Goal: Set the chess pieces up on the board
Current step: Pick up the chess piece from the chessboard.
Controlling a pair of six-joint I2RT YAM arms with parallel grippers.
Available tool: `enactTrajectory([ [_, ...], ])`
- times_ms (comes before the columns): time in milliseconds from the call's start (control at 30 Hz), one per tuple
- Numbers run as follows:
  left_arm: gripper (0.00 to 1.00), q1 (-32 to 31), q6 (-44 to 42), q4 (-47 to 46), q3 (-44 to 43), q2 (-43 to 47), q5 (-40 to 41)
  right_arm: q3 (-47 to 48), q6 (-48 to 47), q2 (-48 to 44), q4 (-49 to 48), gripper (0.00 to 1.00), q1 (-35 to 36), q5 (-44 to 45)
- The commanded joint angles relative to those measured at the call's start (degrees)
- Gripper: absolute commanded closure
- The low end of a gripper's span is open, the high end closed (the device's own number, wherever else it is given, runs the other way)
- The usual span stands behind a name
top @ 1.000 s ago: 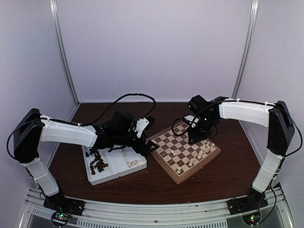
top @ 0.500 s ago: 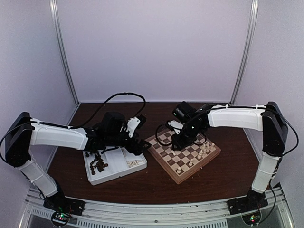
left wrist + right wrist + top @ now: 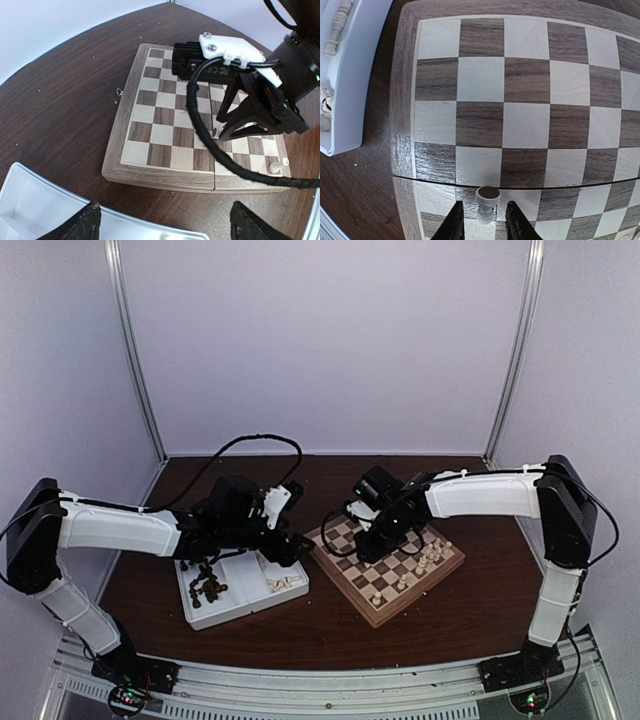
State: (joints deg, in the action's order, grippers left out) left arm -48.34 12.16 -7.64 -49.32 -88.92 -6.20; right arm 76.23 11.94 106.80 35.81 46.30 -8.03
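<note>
Pale lilac-white walls (image 3: 320, 340) close three sides beyond the right fingers (image 3: 454, 222). Aluminium uprights (image 3: 135, 350) in both rear corners. Dark brown wood-grain desk (image 3: 330, 640) beneath the fingers, pale specks (image 3: 77, 95) scattered. Light even, diffuse.

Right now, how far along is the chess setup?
Done: a cluster of cream pieces stands on the board's right corner. In hand: the right gripper straddles one more cream piece lying on its side on the board, slim gaps either side, so apparently not gripped; the left gripper is open and empty. Left: dark pieces and a few cream ones lie in the tray.
</note>
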Motion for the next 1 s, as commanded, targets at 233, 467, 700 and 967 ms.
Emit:
enactTrajectory([
  [233, 0.11, 0.9, 0.6, -1.9, -0.2, 0.8, 0.3, -2.8, 0.7, 1.9, -2.1, 0.73, 0.3, 1.7],
  [467, 0.11, 1.0, 0.6, -1.5, -0.4, 0.6, 0.1, -4.7, 0.9, 1.5, -3.3, 0.80, 0.3, 0.7],
  [700, 0.11, 1.1, 1.0, -1.9, -0.4, 0.3, -0.6, -4.8, 0.4, 0.2, -2.9, 0.86, 0.4, 2.7],
  [967, 0.11, 2.7, 6.3, -7.3, 0.4, -1.2, -7.0, -5.7, 0.5, -4.1, -4.1, 0.87, 0.4, 2.7],
])
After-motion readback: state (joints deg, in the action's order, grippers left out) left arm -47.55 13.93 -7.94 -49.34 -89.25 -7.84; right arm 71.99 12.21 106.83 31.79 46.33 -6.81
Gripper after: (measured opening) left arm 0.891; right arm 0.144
